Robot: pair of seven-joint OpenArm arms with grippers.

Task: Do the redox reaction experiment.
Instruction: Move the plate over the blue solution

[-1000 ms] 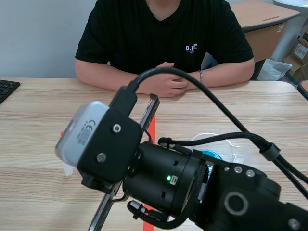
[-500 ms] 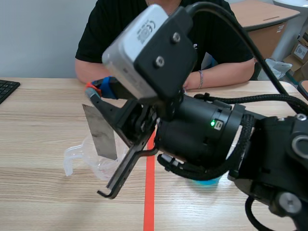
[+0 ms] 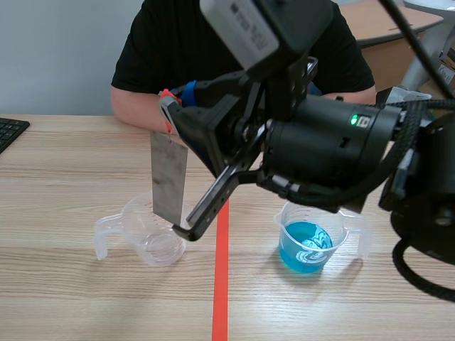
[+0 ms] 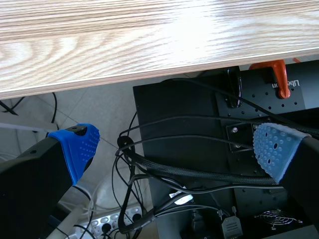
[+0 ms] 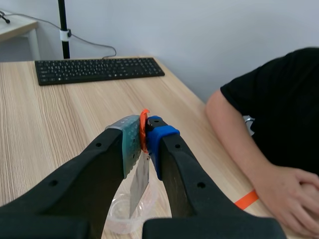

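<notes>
Right gripper (image 3: 169, 101) pinches the metal strip (image 3: 169, 177) over, perhaps inside, the empty beaker (image 3: 146, 241). Left gripper (image 4: 174, 147), seen only by its wrist camera, is spread below the table (image 4: 149, 35).

Setting: office-type workroom. Wood-grain table (image 3: 64, 163); black keyboard (image 5: 99, 69) at the table's left edge; another desk (image 3: 384, 28) and cardboard boxes (image 3: 446, 74) beyond the table.

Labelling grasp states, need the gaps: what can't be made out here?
1. Scene view: whether the metal strip ends inside the clear cup or above it; a finger of the right gripper crosses there.
2. Right wrist view: its fingers hide most of the strip; orange bit too small to name.
3. Scene view: right arm hides the blue-liquid cup rear rim.
4. Scene view: left gripper absent.
</notes>
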